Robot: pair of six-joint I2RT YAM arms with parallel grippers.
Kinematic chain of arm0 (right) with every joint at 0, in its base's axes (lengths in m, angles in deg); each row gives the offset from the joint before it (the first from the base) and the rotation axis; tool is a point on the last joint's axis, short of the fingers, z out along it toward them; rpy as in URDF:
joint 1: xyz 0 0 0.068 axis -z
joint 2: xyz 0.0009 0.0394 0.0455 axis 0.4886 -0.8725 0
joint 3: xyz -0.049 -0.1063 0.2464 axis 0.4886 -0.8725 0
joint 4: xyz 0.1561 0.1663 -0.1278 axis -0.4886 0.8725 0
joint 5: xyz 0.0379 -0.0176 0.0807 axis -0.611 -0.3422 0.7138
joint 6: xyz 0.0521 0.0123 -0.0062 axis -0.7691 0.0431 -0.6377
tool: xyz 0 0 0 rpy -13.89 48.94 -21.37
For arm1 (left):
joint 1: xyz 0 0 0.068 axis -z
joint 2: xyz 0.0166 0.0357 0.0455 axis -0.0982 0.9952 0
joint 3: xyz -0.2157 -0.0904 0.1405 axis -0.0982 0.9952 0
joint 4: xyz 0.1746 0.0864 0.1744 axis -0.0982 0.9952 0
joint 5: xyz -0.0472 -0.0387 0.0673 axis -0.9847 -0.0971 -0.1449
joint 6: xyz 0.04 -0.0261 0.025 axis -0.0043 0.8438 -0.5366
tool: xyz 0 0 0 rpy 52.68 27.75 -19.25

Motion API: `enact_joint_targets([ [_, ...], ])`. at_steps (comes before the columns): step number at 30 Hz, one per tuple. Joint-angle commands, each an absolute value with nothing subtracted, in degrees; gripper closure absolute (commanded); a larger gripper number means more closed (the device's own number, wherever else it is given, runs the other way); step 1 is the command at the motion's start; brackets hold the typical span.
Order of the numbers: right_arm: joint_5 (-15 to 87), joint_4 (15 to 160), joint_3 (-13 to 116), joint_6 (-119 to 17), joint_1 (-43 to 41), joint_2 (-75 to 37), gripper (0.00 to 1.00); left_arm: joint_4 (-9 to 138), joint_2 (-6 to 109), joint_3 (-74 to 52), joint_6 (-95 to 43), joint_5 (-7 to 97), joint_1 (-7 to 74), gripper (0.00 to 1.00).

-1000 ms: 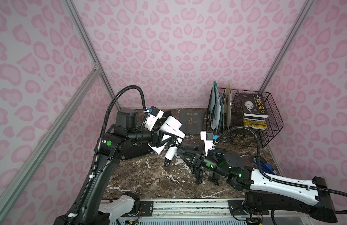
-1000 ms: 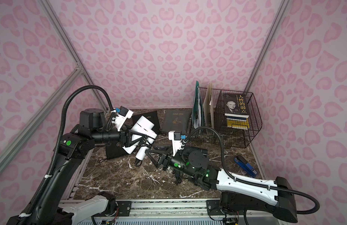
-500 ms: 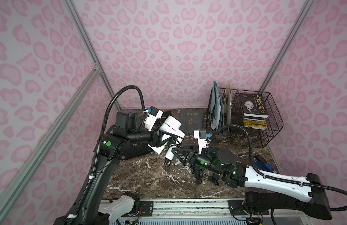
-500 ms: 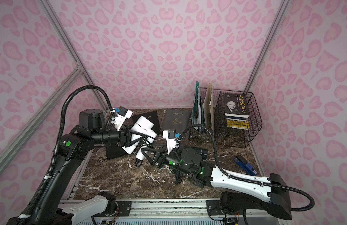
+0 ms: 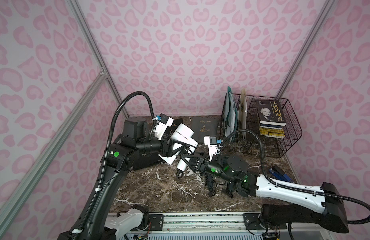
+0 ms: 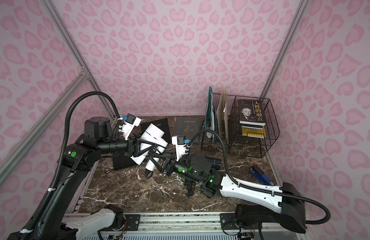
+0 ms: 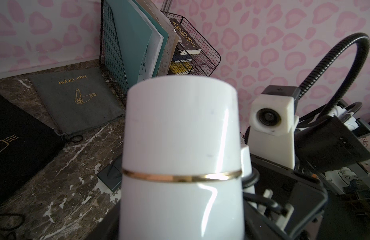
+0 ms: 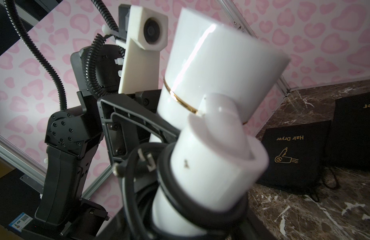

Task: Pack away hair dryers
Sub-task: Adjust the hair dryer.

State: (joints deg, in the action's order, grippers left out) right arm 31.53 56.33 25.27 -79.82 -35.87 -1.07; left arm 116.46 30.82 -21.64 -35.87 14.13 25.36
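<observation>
A white hair dryer [image 5: 183, 133] with a gold barrel band hangs above the marble top, my left gripper [image 5: 181, 145] shut on its barrel. The barrel [image 7: 180, 135] fills the left wrist view. My right gripper [image 5: 185, 159] has come in from the right, open, with one jaw on each side of the cord-wrapped handle [image 8: 211, 170]. I cannot see whether they touch it. In both top views something dark with black cords [image 5: 210, 184] [image 6: 189, 185] lies under my right arm, mostly hidden.
Flat "Hair Dryer" pouches lie at the back: a grey one [image 5: 205, 126] and a black one [image 5: 177, 124]. Another black pouch [image 5: 146, 161] lies under my left arm. A wire rack [image 5: 283, 143] with folders and books stands at the back right. A blue stapler [image 5: 279, 172] lies beside it.
My right gripper has moved left up to the dryer's handle and its jaws have narrowed around it. The left arm and the dryer have stayed still.
</observation>
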Motion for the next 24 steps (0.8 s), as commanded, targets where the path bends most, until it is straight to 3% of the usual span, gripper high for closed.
enact_joint_targets([
  [1,33.6,52.8,25.7,-80.8,-35.7,-1.9,0.35,112.7,30.5,-21.6,-35.7,12.2,25.3,0.99],
  [13,34.0,50.8,25.9,-82.7,-35.3,-4.4,0.52,112.7,30.0,-21.6,-36.6,12.8,25.3,0.99],
  [19,32.8,47.7,24.6,-84.0,-34.9,-4.8,0.73,113.1,29.5,-19.4,-37.6,13.0,25.3,0.98],
  [22,31.7,47.9,24.2,-84.0,-34.9,-4.1,0.84,113.4,29.5,-19.3,-39.0,13.7,25.4,0.87],
  [24,31.0,47.8,23.7,-84.0,-34.8,-3.4,0.92,113.8,29.6,-19.3,-40.0,13.8,25.3,0.67],
])
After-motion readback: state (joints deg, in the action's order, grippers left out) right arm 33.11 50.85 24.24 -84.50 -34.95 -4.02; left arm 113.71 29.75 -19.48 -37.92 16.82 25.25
